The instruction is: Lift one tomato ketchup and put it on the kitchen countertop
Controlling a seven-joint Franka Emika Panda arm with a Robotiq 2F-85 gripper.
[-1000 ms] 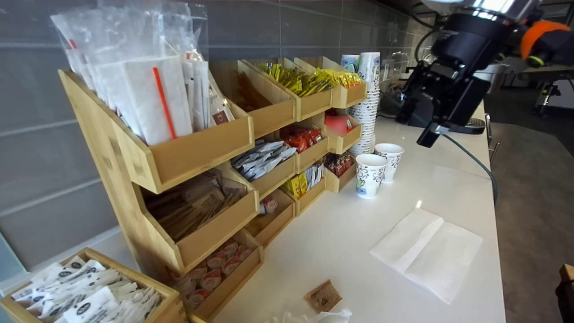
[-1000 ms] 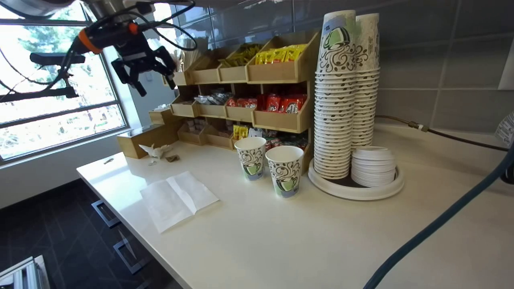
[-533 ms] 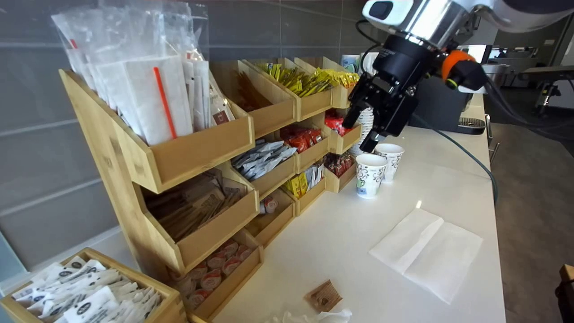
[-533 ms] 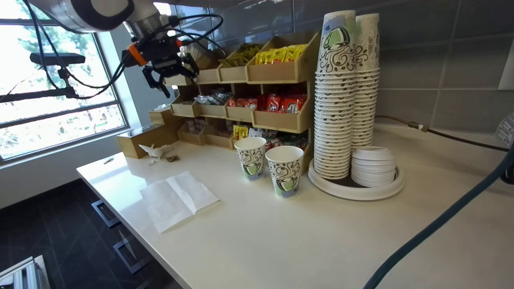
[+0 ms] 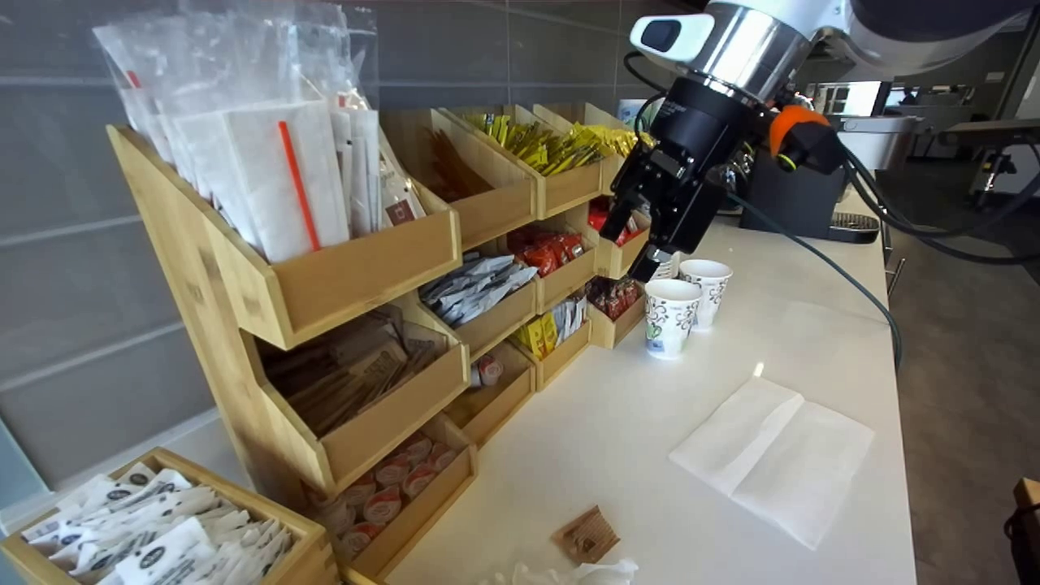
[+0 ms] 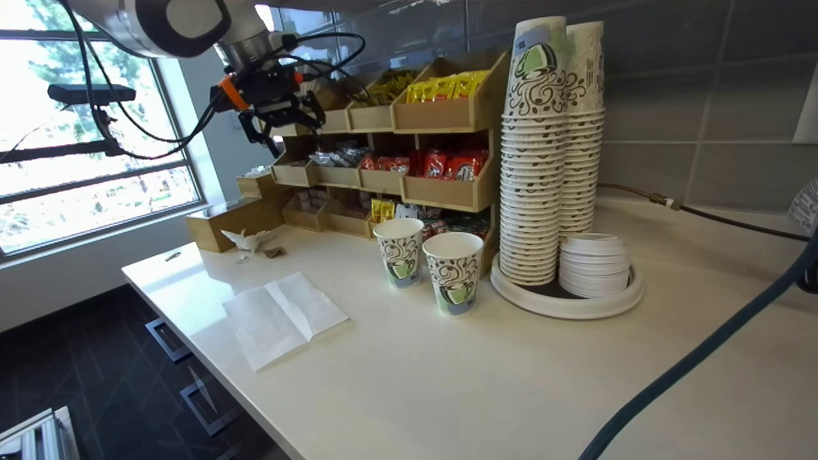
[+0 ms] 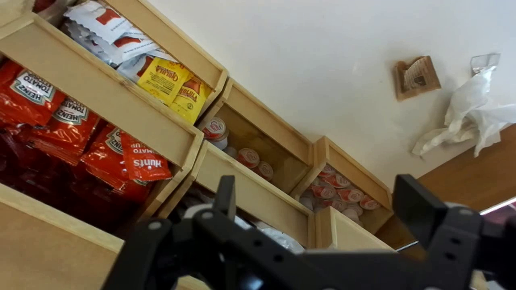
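Several red tomato ketchup sachets lie in a middle-tier bin of the wooden rack, at the left in the wrist view. Red sachets also show in that tier in both exterior views. My gripper is open, with nothing between its fingers. In both exterior views it hangs in the air in front of the rack. In the wrist view the ketchup lies left of the jaws, apart from them. The off-white kitchen countertop runs below the rack and also shows in the wrist view.
The tiered wooden rack holds yellow sachets, silver packets and creamer cups. Two paper cups stand before it, near tall cup stacks. An unfolded napkin, a brown packet and crumpled white wrapping lie on the countertop.
The arm has moved in toward the rack, leftward in one exterior view and rightward in the other, more slowly in the last half second. The gripper stays open. The objects have not moved.
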